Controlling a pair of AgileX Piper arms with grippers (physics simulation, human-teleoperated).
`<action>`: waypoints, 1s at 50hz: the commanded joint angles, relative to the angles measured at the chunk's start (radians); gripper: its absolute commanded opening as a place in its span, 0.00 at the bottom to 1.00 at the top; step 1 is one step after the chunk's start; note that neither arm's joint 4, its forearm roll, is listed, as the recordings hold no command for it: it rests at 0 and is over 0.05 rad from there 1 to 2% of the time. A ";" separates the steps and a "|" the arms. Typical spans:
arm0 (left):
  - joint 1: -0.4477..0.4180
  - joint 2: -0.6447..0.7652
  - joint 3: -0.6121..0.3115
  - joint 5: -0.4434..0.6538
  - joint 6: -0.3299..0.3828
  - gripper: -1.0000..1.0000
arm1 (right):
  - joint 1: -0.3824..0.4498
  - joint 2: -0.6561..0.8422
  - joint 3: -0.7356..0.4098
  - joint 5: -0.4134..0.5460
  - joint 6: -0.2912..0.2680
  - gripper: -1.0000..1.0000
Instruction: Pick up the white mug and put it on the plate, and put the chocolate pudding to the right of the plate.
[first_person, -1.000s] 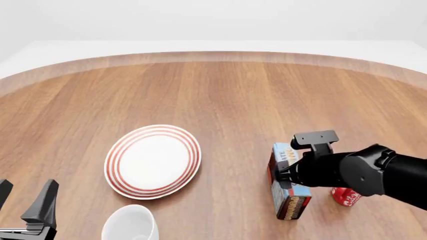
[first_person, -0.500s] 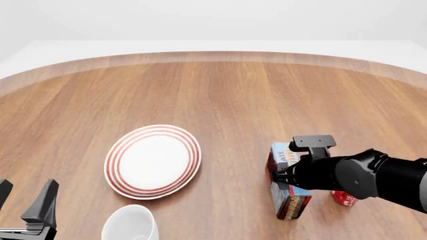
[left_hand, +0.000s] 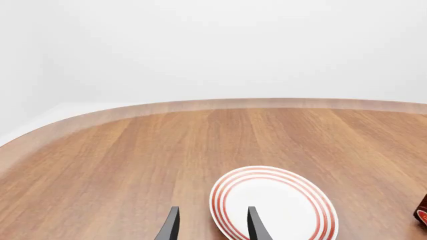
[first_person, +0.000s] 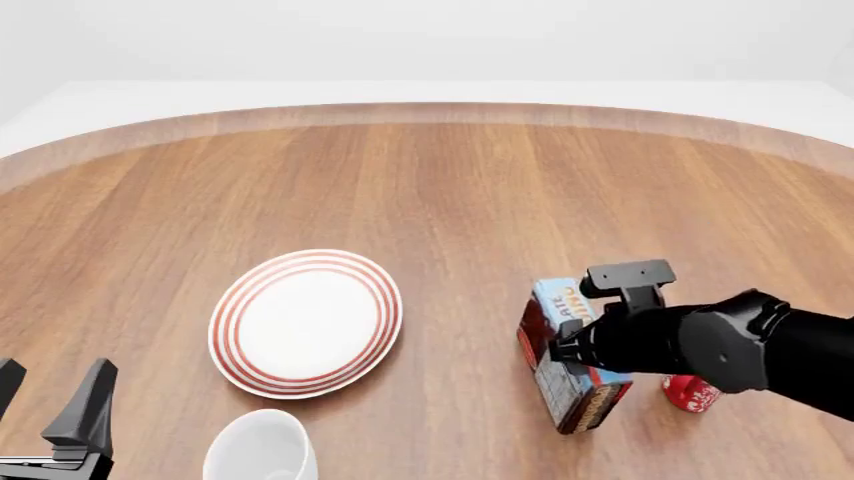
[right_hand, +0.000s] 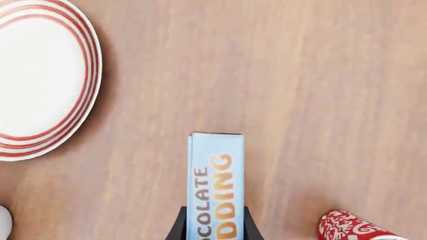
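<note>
The chocolate pudding (first_person: 583, 398) is a long box with a light blue top, right of the plate (first_person: 307, 322), which is round and white with red rings. My right gripper (first_person: 574, 350) is shut on the box's sides. In the right wrist view its fingers (right_hand: 179, 226) clamp the box (right_hand: 215, 180). The box looks slightly tilted; I cannot tell if it is off the table. The white mug (first_person: 263, 448) stands upright at the front edge, just in front of the plate. My left gripper (first_person: 47, 405) is open and empty, left of the mug.
A red mug with white pattern (first_person: 691, 393) stands just right of the pudding box, partly hidden by my right arm; it also shows in the right wrist view (right_hand: 350, 227). In the left wrist view the plate (left_hand: 273, 205) lies just beyond the open fingertips (left_hand: 170, 225).
The pudding box has shifted a little to the left, toward the plate, and tilted, held in my right gripper. The left arm, mug and plate have not moved.
</note>
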 joint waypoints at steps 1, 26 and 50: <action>0.000 0.000 0.000 0.000 0.000 1.00 | 0.008 -0.044 -0.026 0.040 0.000 0.00; 0.000 0.000 0.000 0.000 0.000 1.00 | 0.051 -0.081 -0.165 0.123 0.007 0.00; 0.000 0.000 0.000 0.000 0.000 1.00 | 0.060 -0.027 -0.290 0.158 0.063 0.00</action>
